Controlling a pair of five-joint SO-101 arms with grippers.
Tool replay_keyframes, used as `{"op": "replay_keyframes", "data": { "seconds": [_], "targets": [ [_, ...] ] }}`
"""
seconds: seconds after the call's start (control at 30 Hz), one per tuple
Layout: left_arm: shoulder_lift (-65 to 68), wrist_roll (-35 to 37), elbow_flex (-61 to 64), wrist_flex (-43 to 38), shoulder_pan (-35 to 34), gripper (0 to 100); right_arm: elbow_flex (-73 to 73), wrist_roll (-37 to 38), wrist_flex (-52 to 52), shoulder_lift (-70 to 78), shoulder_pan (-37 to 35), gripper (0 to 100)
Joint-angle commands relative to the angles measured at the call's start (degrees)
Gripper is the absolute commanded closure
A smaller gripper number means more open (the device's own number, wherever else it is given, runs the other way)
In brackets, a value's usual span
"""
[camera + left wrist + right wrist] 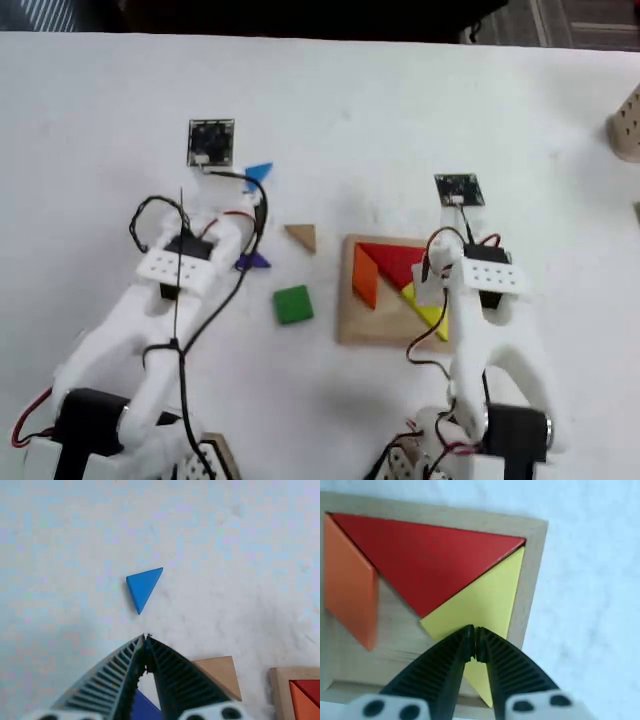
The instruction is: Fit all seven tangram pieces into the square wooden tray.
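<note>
Lying free beyond closed left pincer (146,639), blue triangle (143,587)

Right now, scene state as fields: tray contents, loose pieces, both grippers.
tray: wooden, partly filled
in tray: red triangle, orange parallelogram, yellow triangle
outside tray: blue triangle, tan triangle, purple piece, green square
placed: 3 of 7
left gripper: shut, empty, tips near blue triangle
right gripper: shut, empty, above yellow triangle, contact unclear
</note>
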Motion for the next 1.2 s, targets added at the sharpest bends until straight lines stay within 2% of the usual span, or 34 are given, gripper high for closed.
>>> {"op": "replay_keyframes", "data": {
  "seconds": [0.0, 0.17, 0.47, 0.67, 0.77, 0.83, 1.03, 1.1, 1.17],
  "targets": [
    [0.22, 0.09, -3.6, -1.76, -0.57, 98, -5.8, 1.14, 0.04, 6.29, -2.68, 98.1],
    [0.13, 0.09, -3.52, -1.76, -0.57, 98, -11.69, 0.97, 2.33, 11.74, -2.86, 98.1],
    [-0.31, 0.09, -3.52, -1.67, -0.84, 98, -8.53, 1.05, 1.89, 6.2, -2.77, 98.1],
    [-0.4, 0.09, -4.04, -1.32, -4.44, 98, -5.89, 0.7, 0.4, 3.3, 0.04, 98.1],
    [0.04, 0.0, -7.21, 3.78, -6.81, 98, -5.89, 0.79, 0.31, 3.3, 0.4, 98.1],
    [0.13, -2.46, -8.53, 6.24, -7.52, 98, -5.89, 0.79, 0.22, 3.3, 0.4, 98.1],
    [0.13, -19.69, -7.74, 8.7, -6.37, 95, -5.71, 1.05, -0.92, 3.3, 0.22, 98.1],
    [0.04, -19.96, -7.03, 10.73, -4.97, 90, -5.71, 1.14, -0.92, 3.3, 0.31, 98.1],
    [-0.31, -16.0, -6.15, 13.45, -3.82, 84, -5.71, 1.14, -0.92, 3.3, 0.31, 98.1]
  ]
}}
